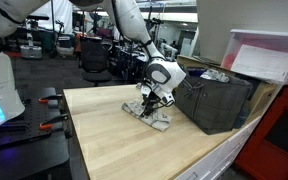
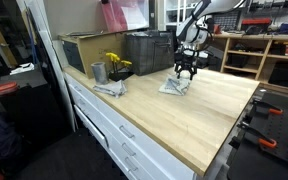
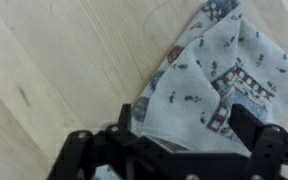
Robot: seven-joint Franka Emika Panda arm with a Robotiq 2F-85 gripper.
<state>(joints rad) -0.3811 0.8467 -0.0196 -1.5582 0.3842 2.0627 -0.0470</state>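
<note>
Two spread jaws flank the patterned cloth (image 3: 219,80) on the wooden table (image 3: 44,70); print blurred.

no readable txt or labels anywhere.

Two patterned cloths (image 2: 174,86), one metal cup (image 2: 98,72), one dark crate (image 2: 149,50), perhaps one yellow flower bunch (image 2: 117,63).

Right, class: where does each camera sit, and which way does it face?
Exterior view: beyond a corner of the table, facing the crate; arm and gripper show.
Exterior view: off the drawers, looking along the table; arm and gripper show.
Wrist view: on the wrist, looking down at the cloth; fingers show.
All share the cloth.
</note>
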